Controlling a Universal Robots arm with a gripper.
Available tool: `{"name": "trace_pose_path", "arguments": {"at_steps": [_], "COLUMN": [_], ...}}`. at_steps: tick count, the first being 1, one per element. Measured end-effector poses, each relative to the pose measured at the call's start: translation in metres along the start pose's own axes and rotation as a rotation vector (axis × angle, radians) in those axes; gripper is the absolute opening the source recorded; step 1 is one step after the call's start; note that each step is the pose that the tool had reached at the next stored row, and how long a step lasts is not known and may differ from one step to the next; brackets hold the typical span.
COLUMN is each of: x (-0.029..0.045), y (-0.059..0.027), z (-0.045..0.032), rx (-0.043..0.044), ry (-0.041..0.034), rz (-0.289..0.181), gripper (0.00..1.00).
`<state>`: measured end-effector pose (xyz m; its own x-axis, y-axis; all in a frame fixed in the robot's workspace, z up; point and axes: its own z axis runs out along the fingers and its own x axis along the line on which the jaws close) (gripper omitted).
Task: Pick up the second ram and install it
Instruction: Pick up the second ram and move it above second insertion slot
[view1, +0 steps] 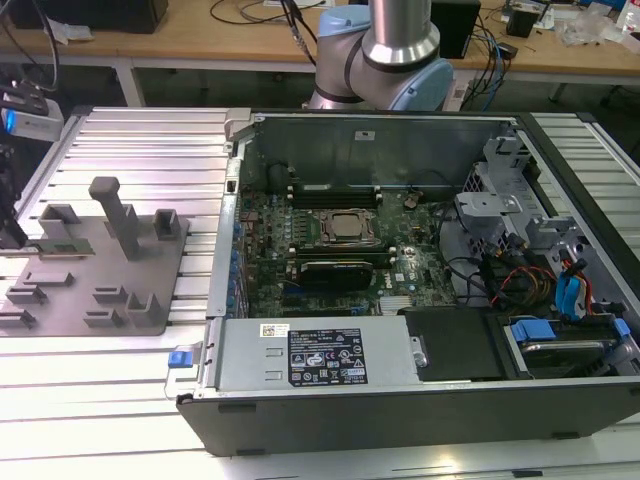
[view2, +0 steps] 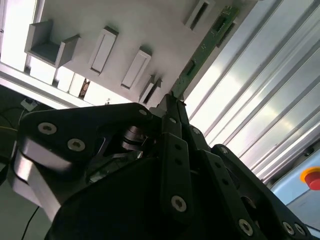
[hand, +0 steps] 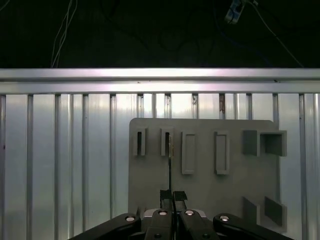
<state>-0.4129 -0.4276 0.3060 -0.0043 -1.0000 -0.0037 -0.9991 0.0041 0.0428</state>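
Observation:
The second ram (view2: 201, 50) is a thin green stick; in the first wrist view it runs edge-on (hand: 170, 165) over the grey holder tray (hand: 205, 192). My gripper (view2: 173, 101) is shut on its near end, the fingertips (hand: 166, 196) pressed against both faces. The far end of the stick reaches a slot post of the tray (view2: 125, 20). In the exterior view the gripper (view1: 10, 215) stands at the far left over the tray (view1: 120, 275), with the ram (view1: 58, 246) low along the tray's left part.
An open computer case (view1: 400, 400) lies at the exterior view's right, with the motherboard (view1: 340, 230) and its long black slots (view1: 330, 187) inside. The ribbed aluminium table (view1: 140, 150) surrounds the tray. A tall post (view1: 115, 210) rises from the tray. A red button (view2: 312, 177) shows at the table's side.

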Motion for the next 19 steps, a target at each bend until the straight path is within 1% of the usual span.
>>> {"name": "trace_pose_path", "arguments": {"at_steps": [7,14,19], "x": [-0.0001,-0.0001,-0.0001], "y": [0.0007,0.0012,0.0017], "z": [-0.0158,-0.0278,-0.0403], "rx": [0.0,0.0,-0.0001], "ry": [0.0,0.0,0.0], "rz": [0.0,0.0,0.0], "gripper": [0.09,0.09,0.09]}}
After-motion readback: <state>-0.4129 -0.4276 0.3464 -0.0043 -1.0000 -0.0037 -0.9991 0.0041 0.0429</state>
